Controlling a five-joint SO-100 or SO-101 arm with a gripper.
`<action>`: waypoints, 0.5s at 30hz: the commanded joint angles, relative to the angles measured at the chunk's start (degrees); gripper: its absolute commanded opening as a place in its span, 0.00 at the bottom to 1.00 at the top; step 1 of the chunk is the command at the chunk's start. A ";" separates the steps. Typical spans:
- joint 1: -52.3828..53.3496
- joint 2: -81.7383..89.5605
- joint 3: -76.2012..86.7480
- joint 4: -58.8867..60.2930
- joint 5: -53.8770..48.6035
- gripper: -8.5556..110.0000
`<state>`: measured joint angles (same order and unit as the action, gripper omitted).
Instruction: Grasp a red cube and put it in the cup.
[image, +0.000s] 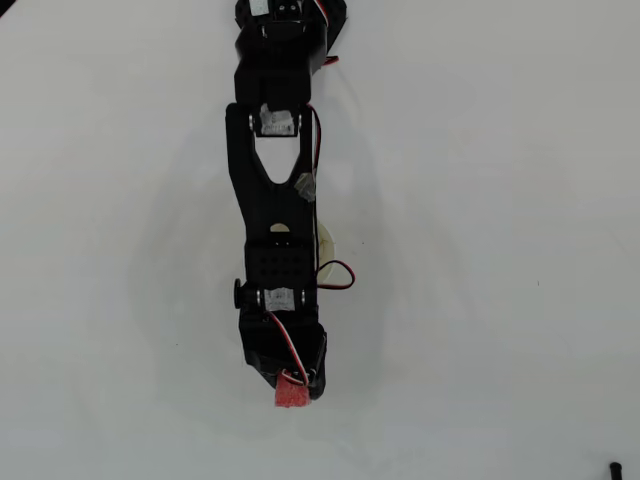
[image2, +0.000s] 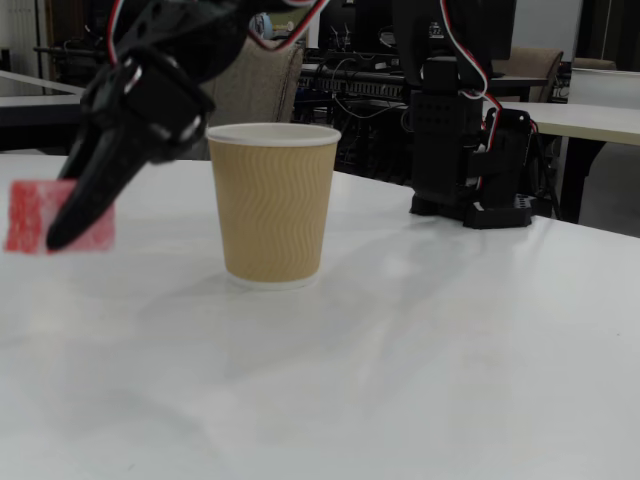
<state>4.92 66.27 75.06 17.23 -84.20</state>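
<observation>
White desk (image2: 420, 330) fills both views, with a cluttered workshop of cables and chairs behind it in the fixed view. My tool (image2: 62, 232) is clamped on the cube (image2: 30, 215), holding it in the air off the desk, to the left of the cup (image2: 272, 205) in the fixed view and about level with its middle. In the overhead view the cube (image: 291, 394) pokes out past the tool's tip (image: 298, 384).

I judge the cube to be light and soft: its grainy, spongy face should squash a little under pressure and grip well without slipping. Holding it across two opposite flat faces near the middle seems best, and nothing here looks fragile.

Much is hidden. From above, my arm covers nearly all of the cup (image: 327, 245); only a sliver of white rim shows. The cube is blurred in the fixed view, and one finger crosses in front of it, so I cannot see how deep the grip sits.
</observation>
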 joint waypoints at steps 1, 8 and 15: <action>-1.32 9.84 0.09 -1.23 0.35 0.16; -1.41 14.77 4.31 -2.20 0.35 0.16; -1.67 20.39 9.93 -1.76 0.35 0.16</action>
<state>3.87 77.96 84.81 16.17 -84.20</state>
